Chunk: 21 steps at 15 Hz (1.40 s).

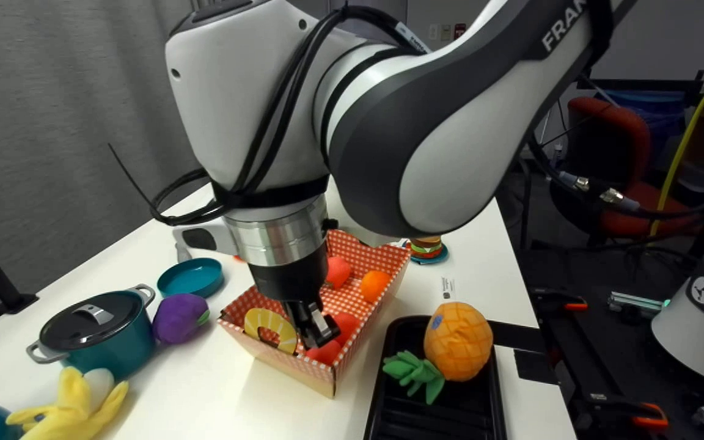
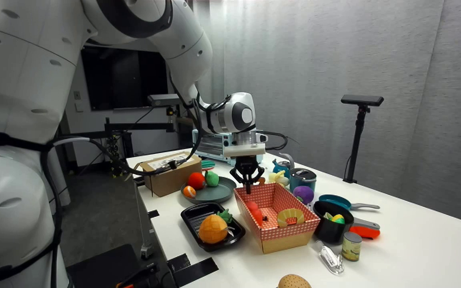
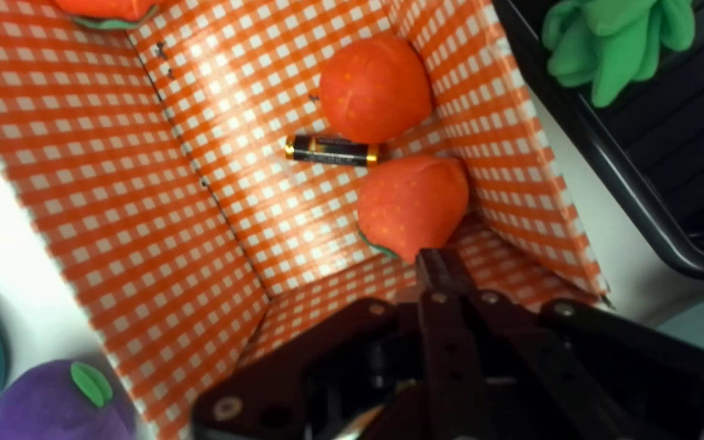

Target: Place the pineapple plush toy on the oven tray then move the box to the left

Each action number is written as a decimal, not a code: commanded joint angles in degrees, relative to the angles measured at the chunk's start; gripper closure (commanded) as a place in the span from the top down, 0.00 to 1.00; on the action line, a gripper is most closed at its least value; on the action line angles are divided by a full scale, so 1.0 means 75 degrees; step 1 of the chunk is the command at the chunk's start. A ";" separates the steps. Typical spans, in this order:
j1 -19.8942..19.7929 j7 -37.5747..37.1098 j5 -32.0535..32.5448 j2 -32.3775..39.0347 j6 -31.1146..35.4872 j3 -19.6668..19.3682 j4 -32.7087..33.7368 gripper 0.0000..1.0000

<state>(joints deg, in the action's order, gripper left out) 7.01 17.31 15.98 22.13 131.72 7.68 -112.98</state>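
Observation:
The orange pineapple plush toy lies in the oven tray in both exterior views (image 1: 459, 342) (image 2: 213, 229). Only its green leaves show in the wrist view (image 3: 621, 43). The black oven tray (image 1: 431, 421) (image 2: 192, 218) (image 3: 651, 146) stands beside the box. The box (image 1: 294, 370) (image 2: 286, 242) (image 3: 83, 214) has a red checkered lining. My gripper (image 1: 326, 333) (image 2: 248, 189) (image 3: 443, 263) points down at one short end of the box. Its fingers are together with nothing seen between them. I cannot tell whether the tips are below the rim.
Inside the box are red toy fruits (image 3: 413, 205), a battery (image 3: 330, 151) and a pineapple slice (image 2: 290, 217). A purple toy (image 1: 181, 319), a teal pot (image 1: 95, 336) and a black pot (image 2: 333, 224) stand along one side. A grey plate of fruit (image 2: 218, 196) is near the tray.

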 commanded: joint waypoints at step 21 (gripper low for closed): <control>-0.0047 0.0909 -0.0086 0.1003 0.1079 0.0225 0.0902 0.00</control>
<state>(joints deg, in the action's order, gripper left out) 6.71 22.36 15.96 28.50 138.15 8.71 -107.52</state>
